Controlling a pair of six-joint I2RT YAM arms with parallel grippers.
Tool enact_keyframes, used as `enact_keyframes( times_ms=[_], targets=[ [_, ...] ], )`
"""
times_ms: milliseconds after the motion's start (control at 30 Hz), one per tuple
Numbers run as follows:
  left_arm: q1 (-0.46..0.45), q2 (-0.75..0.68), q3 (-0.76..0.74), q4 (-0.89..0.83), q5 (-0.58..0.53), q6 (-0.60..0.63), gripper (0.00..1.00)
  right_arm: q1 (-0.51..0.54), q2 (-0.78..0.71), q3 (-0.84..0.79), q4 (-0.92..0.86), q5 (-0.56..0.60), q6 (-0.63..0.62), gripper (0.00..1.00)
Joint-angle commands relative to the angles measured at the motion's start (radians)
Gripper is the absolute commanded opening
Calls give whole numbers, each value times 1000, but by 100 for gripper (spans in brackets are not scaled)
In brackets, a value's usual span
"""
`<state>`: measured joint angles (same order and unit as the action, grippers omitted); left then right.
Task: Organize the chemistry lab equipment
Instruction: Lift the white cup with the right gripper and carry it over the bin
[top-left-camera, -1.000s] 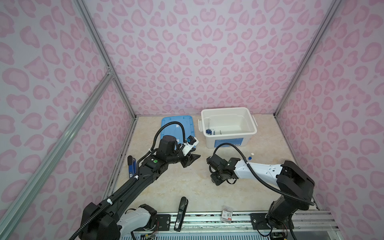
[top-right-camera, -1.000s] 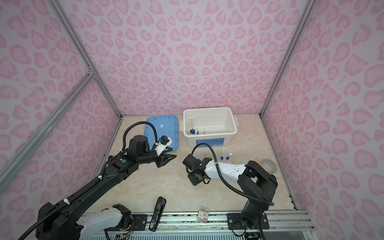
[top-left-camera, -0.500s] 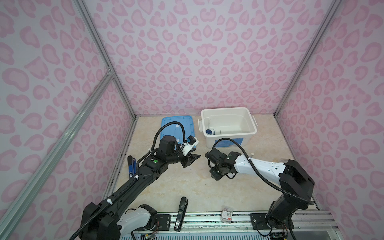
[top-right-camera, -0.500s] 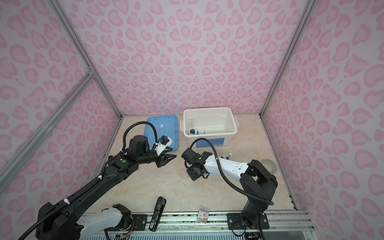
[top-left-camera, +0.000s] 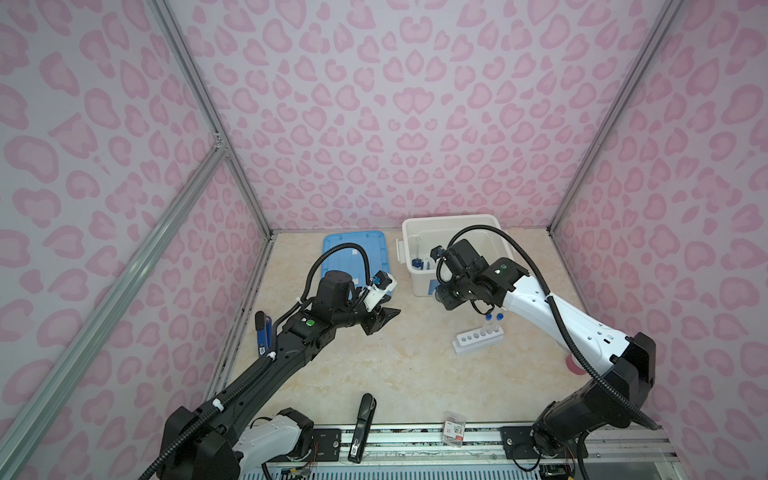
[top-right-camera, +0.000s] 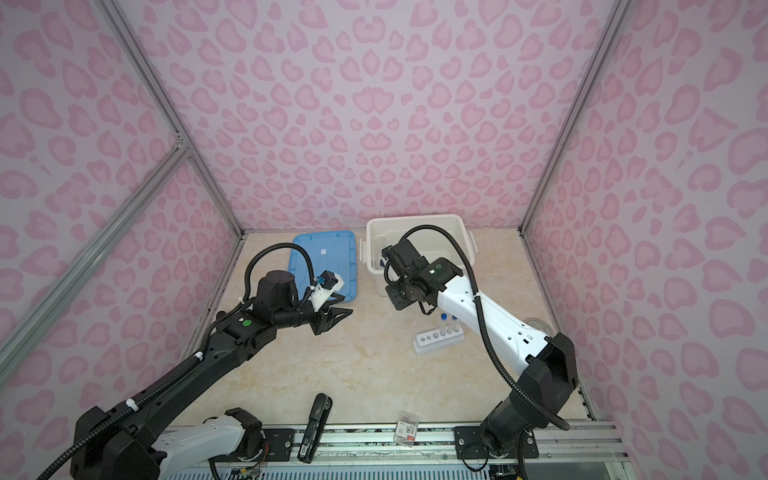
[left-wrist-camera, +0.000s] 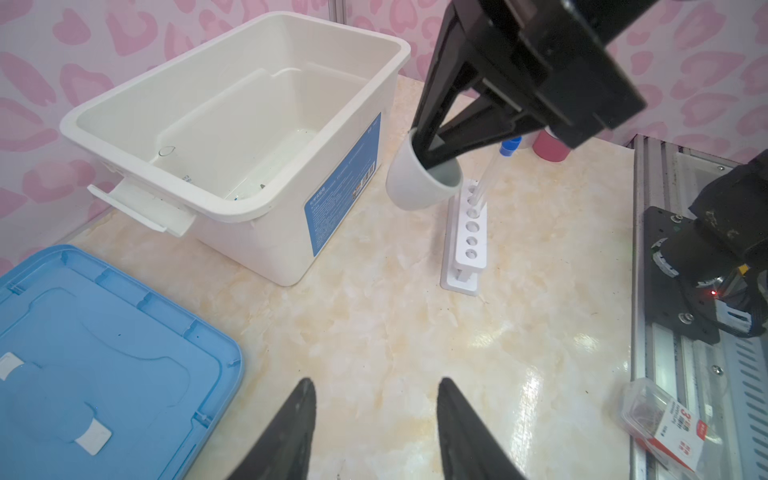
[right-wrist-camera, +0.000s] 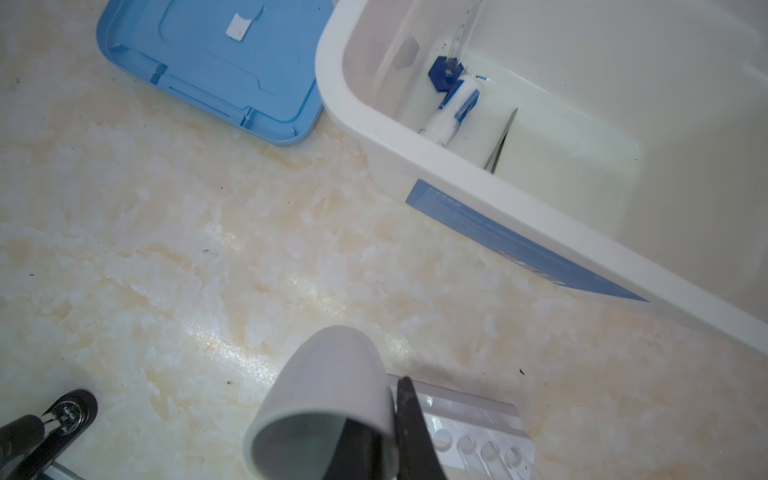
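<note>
My right gripper (right-wrist-camera: 384, 415) is shut on the rim of the tiny white cup (right-wrist-camera: 328, 382), one finger inside and one outside. The left wrist view shows the cup (left-wrist-camera: 419, 183) held tilted in the air beside the white bin (left-wrist-camera: 232, 208) and over the six-hole white rack (left-wrist-camera: 469, 245). Two blue-capped tubes (top-left-camera: 494, 322) stand in the rack (top-left-camera: 478, 340). In the bin lie a blue-based cylinder (right-wrist-camera: 446, 72), a white blue-labelled bottle (right-wrist-camera: 451, 110) and metal tweezers (right-wrist-camera: 500, 141). My left gripper (left-wrist-camera: 376, 386) hovers open and empty over bare table.
A blue lid (top-left-camera: 353, 253) lies left of the bin (top-left-camera: 449, 219). A black stapler (top-left-camera: 363, 424) and a small staple box (top-left-camera: 454, 430) sit at the front edge. A pink tape roll (left-wrist-camera: 548, 145) is at the right, and a blue-black tool (top-left-camera: 262, 336) by the left wall.
My right gripper has risen from the middle of the table with the cup and moved back toward the bin, uncovering the rack. The left arm has not moved.
</note>
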<state>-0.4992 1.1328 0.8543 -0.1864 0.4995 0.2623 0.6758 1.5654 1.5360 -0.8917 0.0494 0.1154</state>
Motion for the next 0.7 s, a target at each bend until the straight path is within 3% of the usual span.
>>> enact_keyframes(
  times_ms=[0,233,667],
  targets=[
    [1,-13,6,3,-5,9,50,-35,10,46,-9,36,-19,8],
    [1,-24,6,6,-9,9,50,-151,77,183,-18,37,-25,8],
    [6,-41,11,-1,-16,21,49,-300,416,566,-154,58,-6,7]
  ],
)
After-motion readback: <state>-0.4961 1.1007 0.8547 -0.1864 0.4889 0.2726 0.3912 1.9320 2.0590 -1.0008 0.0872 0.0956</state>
